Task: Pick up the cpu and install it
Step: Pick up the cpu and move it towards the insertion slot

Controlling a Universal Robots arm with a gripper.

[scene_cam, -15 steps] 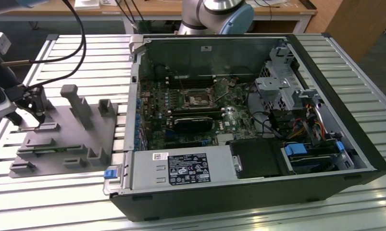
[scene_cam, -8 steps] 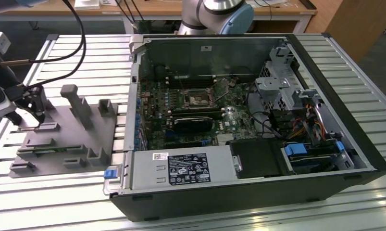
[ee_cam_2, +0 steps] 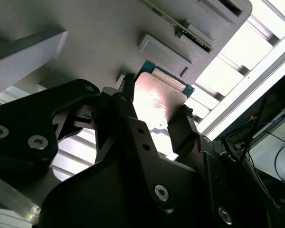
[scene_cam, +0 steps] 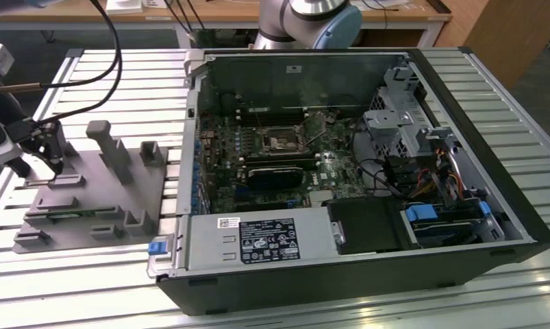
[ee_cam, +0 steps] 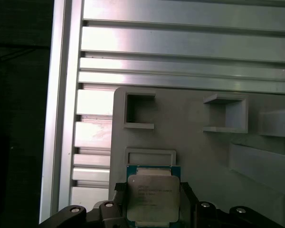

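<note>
The cpu (ee_cam: 152,197), a thin square chip with a pale metal top and green rim, sits between my gripper's (ee_cam: 152,194) two dark fingers (ee_cam: 118,195). In the second wrist view the cpu (ee_cam_2: 157,102) shows its shiny top, and the gripper (ee_cam_2: 156,99) presses both of its side edges, shut on it. It is held at the grey fixture (ee_cam: 194,147), beside a shallow rectangular pocket (ee_cam: 150,156). In the exterior view the gripper (scene_cam: 39,161) hangs over the fixture's (scene_cam: 101,199) corner at the exterior view's left. The motherboard socket (scene_cam: 281,142) lies inside the open case.
The open black computer case (scene_cam: 348,281) lies on the slatted aluminium table (scene_cam: 521,301), to the right of the fixture in the exterior view. Upright posts (scene_cam: 105,144) rise from the fixture near the gripper. Black cables (scene_cam: 110,48) hang above it. The table edge (ee_cam: 59,118) is close.
</note>
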